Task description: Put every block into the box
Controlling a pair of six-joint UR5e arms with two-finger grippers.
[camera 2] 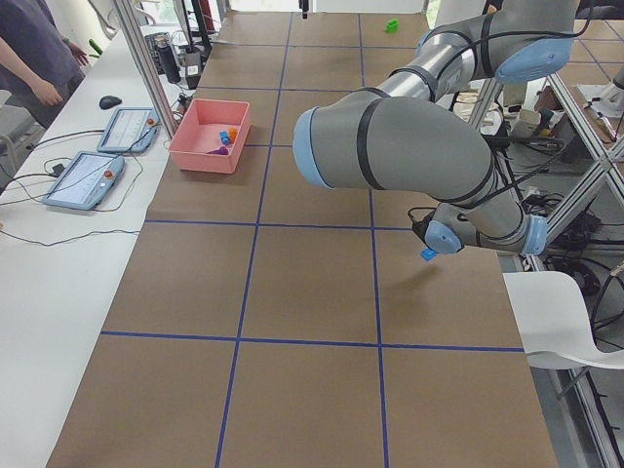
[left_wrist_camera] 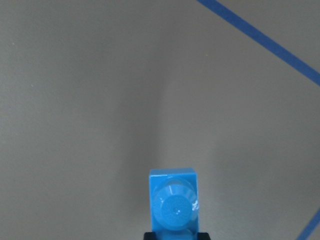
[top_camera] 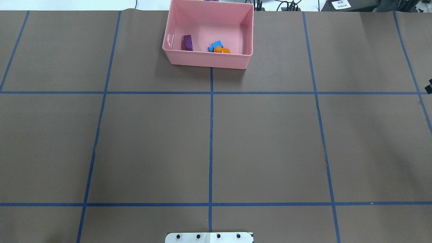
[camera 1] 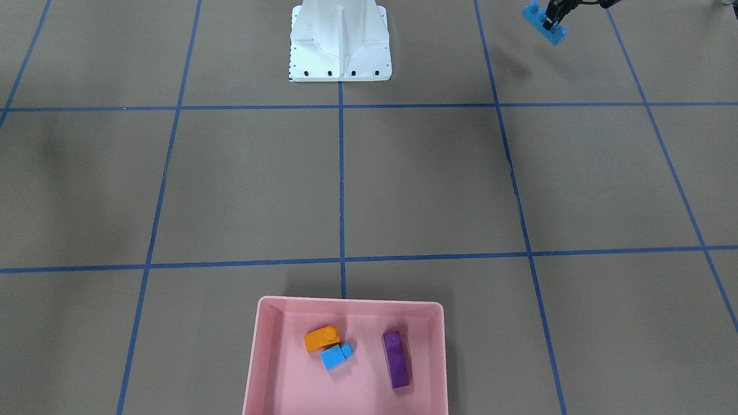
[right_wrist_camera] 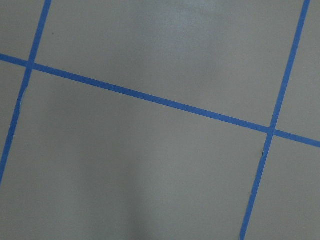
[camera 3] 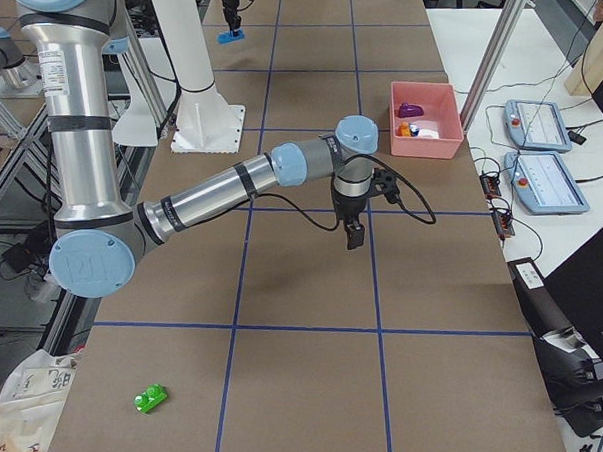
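Note:
My left gripper (camera 1: 555, 22) is shut on the long blue brick (camera 1: 536, 17) and holds it tilted above the table, far from the box. The brick also shows in the left wrist view (left_wrist_camera: 172, 205). The pink box (camera 1: 346, 302) holds the orange brick (camera 1: 321, 338), the small blue brick (camera 1: 334, 356) and the purple brick (camera 1: 396, 359). The green brick (camera 3: 151, 398) lies on the table at the end on my right side. My right gripper (camera 3: 354, 236) hangs over the middle of the table, and I cannot tell whether it is open or shut.
The white metal base (camera 1: 340, 57) stands at the robot's edge of the table. Blue tape lines cross the brown surface. Tablets (camera 2: 97, 166) and cables lie on the white bench beyond the box, and a person (camera 2: 34, 58) stands there.

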